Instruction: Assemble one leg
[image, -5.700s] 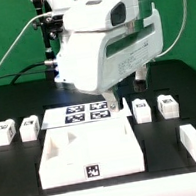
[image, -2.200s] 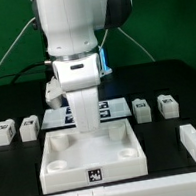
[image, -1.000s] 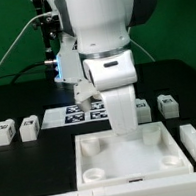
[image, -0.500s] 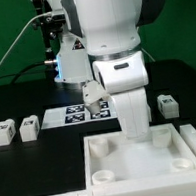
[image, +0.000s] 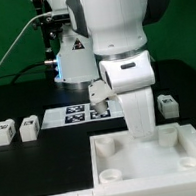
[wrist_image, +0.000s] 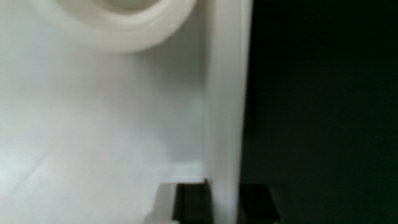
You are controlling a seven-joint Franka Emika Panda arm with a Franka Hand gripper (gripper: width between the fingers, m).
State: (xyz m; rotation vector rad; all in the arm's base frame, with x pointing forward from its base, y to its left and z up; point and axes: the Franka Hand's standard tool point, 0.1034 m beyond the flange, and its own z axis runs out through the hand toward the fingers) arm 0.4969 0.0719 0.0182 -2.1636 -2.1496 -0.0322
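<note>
Grip lies elsewhere at this moment: the two-finger gripper (image: 142, 135) is pinched narrow on the far rim of the large flat white square panel (image: 151, 164), whose thin wall runs between the dark fingertips (wrist_image: 189, 205). Small white plastic rectangular blocks with black-and-white tags lie loose on the black table (image: 35, 165). One leg (image: 2, 133) and a second leg (image: 28, 127) sit at the exterior view's left, a third leg (image: 167, 103) at its right. Each looks light, stiff and smooth, best pinched across its narrow flat sides.
</note>
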